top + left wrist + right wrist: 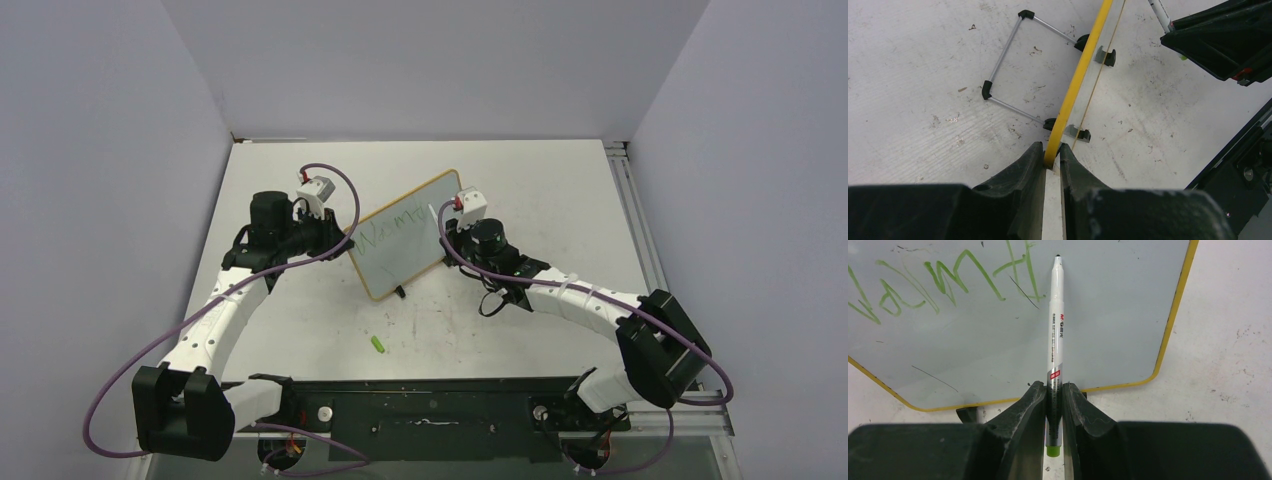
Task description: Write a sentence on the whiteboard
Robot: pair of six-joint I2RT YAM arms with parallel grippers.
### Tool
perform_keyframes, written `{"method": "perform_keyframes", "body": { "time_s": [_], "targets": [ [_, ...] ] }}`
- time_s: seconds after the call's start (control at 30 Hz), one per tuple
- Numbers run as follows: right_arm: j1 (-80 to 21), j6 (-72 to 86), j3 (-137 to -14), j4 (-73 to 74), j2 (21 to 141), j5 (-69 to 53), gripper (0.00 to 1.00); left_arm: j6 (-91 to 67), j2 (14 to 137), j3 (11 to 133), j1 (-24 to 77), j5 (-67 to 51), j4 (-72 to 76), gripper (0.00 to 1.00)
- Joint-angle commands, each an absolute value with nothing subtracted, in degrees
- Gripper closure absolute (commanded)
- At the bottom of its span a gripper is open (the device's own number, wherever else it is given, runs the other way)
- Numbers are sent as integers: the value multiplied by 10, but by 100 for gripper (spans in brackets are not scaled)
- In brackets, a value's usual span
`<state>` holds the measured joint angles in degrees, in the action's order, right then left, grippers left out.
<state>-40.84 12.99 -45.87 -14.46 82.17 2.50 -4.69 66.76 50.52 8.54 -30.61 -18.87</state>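
Left arm (205,330) reaching forward, left jaws pinched nearly shut, right arm (590,300) bent inward, right jaws clamped tight

Light looks even and diffuse from overhead, and all three views come through bright to me. From the top camera the table (560,180) is near white toward 12 o'clock, with only soft, faint shadows under the arms. On the right wrist the whiteboard (1108,315) reads flat grey-blue, and the marker (1055,325) print is sharp. The left gripper (1051,147) and right gripper (1054,386) at 6 o'clock go almost black, slightly soft, detail crushed.
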Motion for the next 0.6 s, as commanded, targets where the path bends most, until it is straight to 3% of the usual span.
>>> {"method": "perform_keyframes", "body": {
  "time_s": [0.0,0.57],
  "targets": [
    [-405,140,-471,-136,822,19,95,-33,661,523,87,-298,-203,100],
    [-405,147,-452,-111,829,15,95,-33,661,524,88,-297,-202,100]
  ]
}}
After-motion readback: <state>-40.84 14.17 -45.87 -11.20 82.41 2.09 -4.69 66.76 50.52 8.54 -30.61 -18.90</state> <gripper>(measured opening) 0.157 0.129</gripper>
